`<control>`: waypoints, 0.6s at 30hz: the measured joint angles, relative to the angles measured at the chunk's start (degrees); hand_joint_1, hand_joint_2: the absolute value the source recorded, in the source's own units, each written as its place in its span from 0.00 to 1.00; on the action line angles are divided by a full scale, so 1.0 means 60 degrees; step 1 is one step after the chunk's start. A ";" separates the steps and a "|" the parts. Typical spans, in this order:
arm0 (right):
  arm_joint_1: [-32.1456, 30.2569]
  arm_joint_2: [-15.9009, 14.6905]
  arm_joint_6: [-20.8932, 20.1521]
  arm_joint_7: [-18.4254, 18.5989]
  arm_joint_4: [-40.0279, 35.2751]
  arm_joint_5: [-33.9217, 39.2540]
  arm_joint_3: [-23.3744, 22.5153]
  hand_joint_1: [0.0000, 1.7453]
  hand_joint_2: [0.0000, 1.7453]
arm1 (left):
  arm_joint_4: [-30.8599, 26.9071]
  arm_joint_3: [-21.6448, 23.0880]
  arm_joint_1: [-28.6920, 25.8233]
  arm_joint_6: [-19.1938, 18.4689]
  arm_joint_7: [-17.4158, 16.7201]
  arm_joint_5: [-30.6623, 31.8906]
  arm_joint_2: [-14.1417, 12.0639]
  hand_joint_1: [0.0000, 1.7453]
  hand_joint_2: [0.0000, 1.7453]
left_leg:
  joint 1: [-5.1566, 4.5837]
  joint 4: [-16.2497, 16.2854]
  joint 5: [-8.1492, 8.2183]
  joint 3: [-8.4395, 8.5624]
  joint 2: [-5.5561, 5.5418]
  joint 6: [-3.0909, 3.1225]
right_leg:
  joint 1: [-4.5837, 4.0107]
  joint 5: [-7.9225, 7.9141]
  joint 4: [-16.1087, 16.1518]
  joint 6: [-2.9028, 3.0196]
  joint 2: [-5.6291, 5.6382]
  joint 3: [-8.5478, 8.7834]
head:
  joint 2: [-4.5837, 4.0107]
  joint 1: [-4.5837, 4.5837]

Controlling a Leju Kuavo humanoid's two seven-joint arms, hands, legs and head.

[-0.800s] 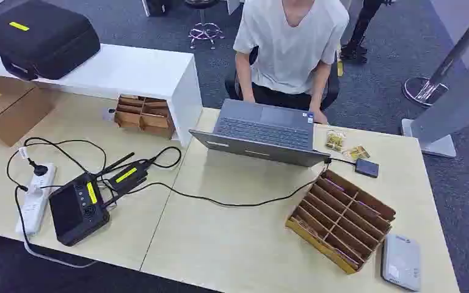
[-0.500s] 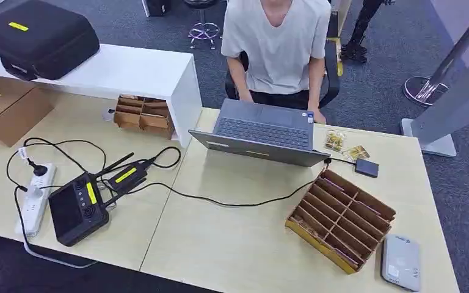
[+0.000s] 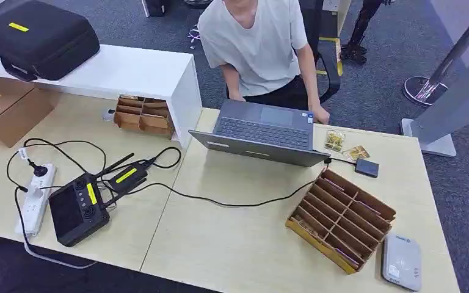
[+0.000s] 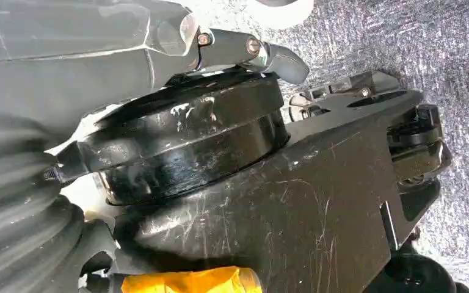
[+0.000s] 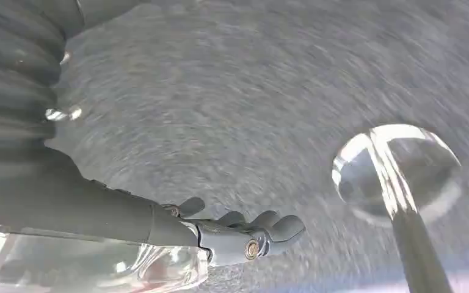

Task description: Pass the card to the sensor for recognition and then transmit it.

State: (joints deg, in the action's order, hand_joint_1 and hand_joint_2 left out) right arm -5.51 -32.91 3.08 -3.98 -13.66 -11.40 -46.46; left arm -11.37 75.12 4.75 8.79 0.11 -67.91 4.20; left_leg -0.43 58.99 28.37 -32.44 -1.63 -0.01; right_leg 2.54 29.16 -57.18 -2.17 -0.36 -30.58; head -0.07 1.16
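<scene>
Beside the table's right edge (image 3: 430, 201), right hand (image 5: 238, 235) hangs, fingers (image 5: 281, 227) loosely spread, holding nothing.

The person (image 3: 253, 43) behind the laptop (image 3: 262, 131) is now seen further left and leaning, with the torso tilted where it was upright before. The office chair (image 3: 323, 55), earlier mostly hidden behind the body, is now exposed at the person's side.

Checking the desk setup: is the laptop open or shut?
Open. The laptop has its lid folded back, the keyboard and touchpad exposed toward the seated person; its screen faces away from the head camera.
</scene>
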 joint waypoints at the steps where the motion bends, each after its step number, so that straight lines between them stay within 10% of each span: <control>1: -0.0011 -0.0196 -0.0011 -0.0115 -0.0103 0.0157 -0.0266 0.00 1.00 | 0.0015 0.0000 -0.0003 -0.0022 0.0004 -0.0029 0.0004 0.00 1.00 | -0.0009 0.0000 0.0000 0.0001 0.0002 0.0003 | 0.0009 -0.0001 0.0000 -0.0001 0.0002 -0.0001 | 0.0000 0.0004; 18: 0.1240 -0.3315 -0.0879 -0.1785 -0.1473 0.0508 -0.3813 0.00 1.00 | 0.0193 0.0000 0.0012 -0.0262 -0.0055 -0.0069 0.0073 0.00 1.00 | -0.0059 0.0001 0.0006 0.0025 0.0062 0.0029 | 0.0062 -0.0002 -0.0028 -0.0025 0.0067 -0.0011 | 0.0000 0.0007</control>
State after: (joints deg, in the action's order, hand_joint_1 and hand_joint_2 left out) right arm 1.93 -52.79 -2.19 -14.69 -22.49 -8.35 -69.33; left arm -10.21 75.12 4.82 7.21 -0.22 -68.33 4.63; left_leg -0.78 59.00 28.41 -32.29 -1.26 0.16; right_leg 2.91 29.15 -57.35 -2.32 0.04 -30.65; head -0.07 1.20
